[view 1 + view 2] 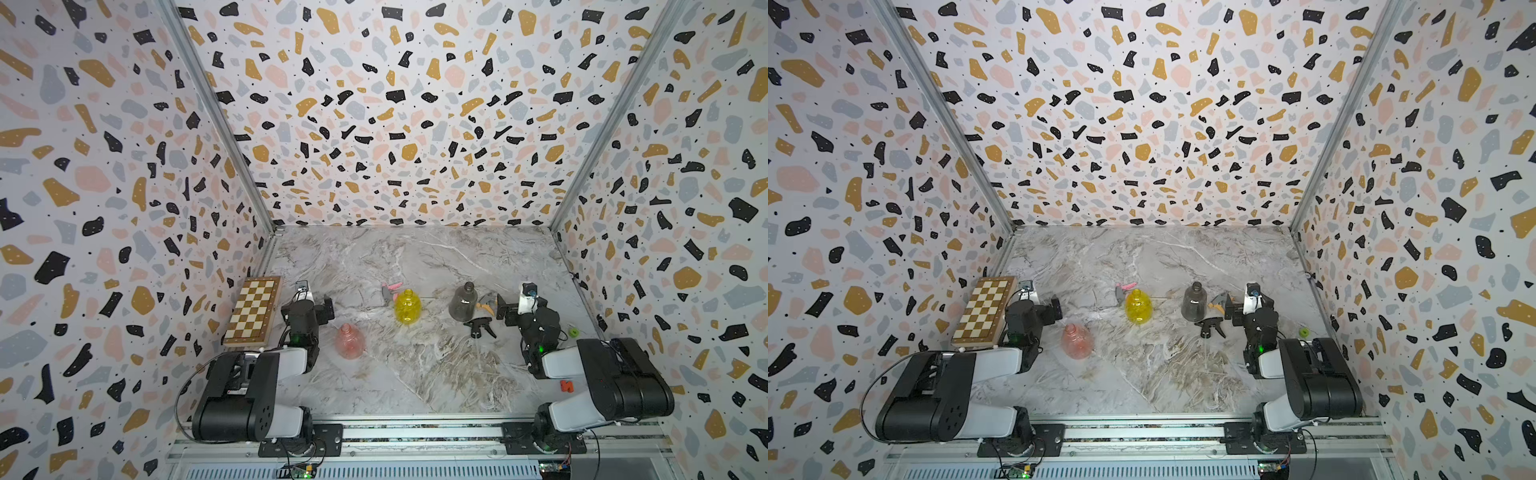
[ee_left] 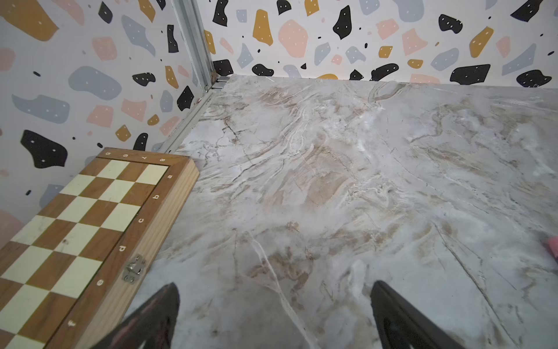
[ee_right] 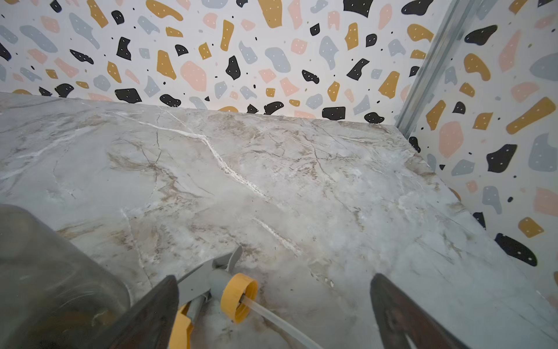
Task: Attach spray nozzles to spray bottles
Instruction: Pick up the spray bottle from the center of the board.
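Above marble desk (image 1: 415, 374), with left gripper (image 2: 273, 285) and right gripper (image 3: 273, 281) both spread wide and empty, close right on orange-capped nozzle (image 3: 216, 284) lying beside upright grey bottle (image 1: 463, 301), pinching grey body, leaving tube free.

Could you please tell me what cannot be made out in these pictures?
- Pink-trigger nozzle: in both top views, partly hidden behind the yellow bottle.
- Orange-trigger nozzle: in the right wrist view, trigger end partly hidden by the right gripper and cut by the frame edge.
- Grey bottle: same view, blurred, cut off by the edge.
- Green item and red item: in a top view, too small to identify.
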